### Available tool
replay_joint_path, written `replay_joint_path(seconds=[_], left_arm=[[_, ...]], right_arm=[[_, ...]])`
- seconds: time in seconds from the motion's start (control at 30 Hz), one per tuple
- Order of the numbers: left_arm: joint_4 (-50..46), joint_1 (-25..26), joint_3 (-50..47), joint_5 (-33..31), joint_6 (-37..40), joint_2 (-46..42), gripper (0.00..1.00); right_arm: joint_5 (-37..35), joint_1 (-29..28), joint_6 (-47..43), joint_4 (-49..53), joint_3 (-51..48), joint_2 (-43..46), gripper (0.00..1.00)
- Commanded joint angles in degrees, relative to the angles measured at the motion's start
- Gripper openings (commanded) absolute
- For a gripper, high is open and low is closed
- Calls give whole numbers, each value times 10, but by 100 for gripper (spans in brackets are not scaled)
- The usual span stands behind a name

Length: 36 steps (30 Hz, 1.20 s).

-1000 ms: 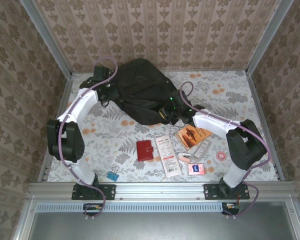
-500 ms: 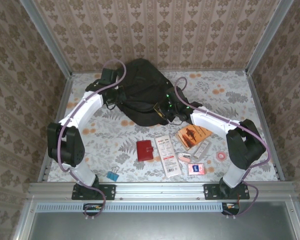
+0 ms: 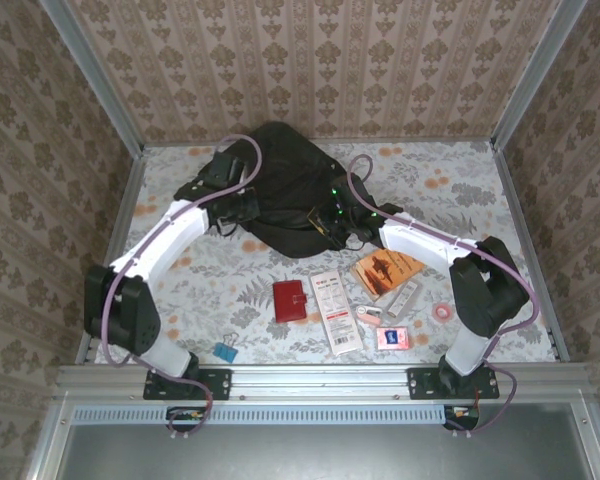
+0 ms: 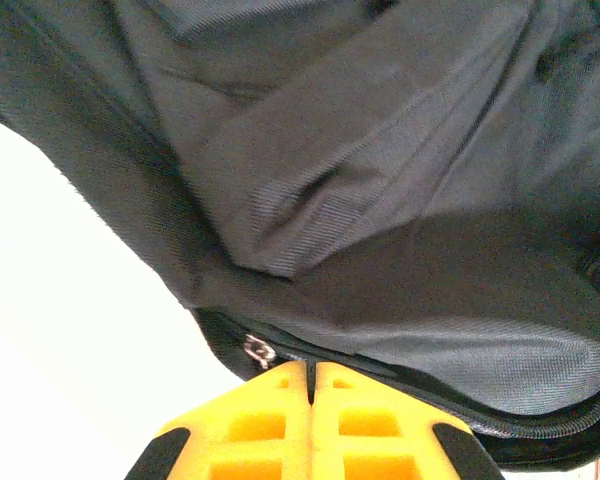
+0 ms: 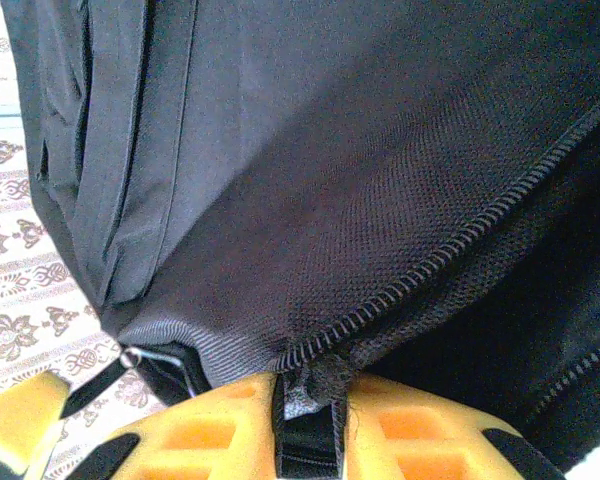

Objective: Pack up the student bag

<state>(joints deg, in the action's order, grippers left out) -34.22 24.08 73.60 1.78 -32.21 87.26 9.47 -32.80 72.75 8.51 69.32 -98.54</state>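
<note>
The student bag [image 3: 285, 180], a big black soft backpack, lies at the back middle of the table. My left gripper [image 3: 248, 203] rests on the bag's left side. In the left wrist view its yellow fingers [image 4: 265, 400] are pressed together at the bag's zip edge [image 4: 400, 375], a thin dark sliver of it between the tips, beside a metal zip pull [image 4: 257, 350]. My right gripper [image 3: 325, 222] is at the bag's near right edge. In the right wrist view it [image 5: 310, 385] is part open around a black webbing tab [image 5: 310, 430] at the end of the bag's zipper [image 5: 450, 245].
In front of the bag lie a red wallet [image 3: 290, 300], a white packet [image 3: 336, 312], an orange booklet [image 3: 385, 270], a white tube [image 3: 402, 298], a pink card [image 3: 391, 337], a pink tape roll [image 3: 442, 312] and a blue binder clip [image 3: 225, 352]. Patterned walls enclose three sides.
My left gripper has slid right and nearer along the bag, bunching its left side. My right gripper has shifted a little left and opened partway around the zipper tab.
</note>
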Motion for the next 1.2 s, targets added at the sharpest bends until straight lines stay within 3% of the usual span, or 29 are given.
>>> replay_joint_path(seconds=[0.0,0.2,0.37,0.5,0.77,0.9,1.07,1.17], left_arm=[[-9,-16,-32,-30,-32,-57,1],[24,-54,-152,-8,-104,-112,3],[39,-55,-225,-11,-140,-109,8],[28,-54,-237,-4,-157,-114,18],[-83,-49,-147,-113,-121,-209,56],[-96,-23,-93,-155,-63,-210,61],[-115,64,33,-168,46,-108,63],[-117,109,110,-138,111,-29,66]], right_arm=[[-1,-3,-11,3,-1,-3,22],[-1,-1,-6,-3,0,-12,21],[2,-3,-2,-8,2,-17,21],[3,-2,-8,-4,5,-16,22],[-17,12,-46,26,10,22,43],[-20,26,-79,43,12,42,49],[-24,50,-143,64,17,74,52],[-33,72,-160,85,13,97,53]])
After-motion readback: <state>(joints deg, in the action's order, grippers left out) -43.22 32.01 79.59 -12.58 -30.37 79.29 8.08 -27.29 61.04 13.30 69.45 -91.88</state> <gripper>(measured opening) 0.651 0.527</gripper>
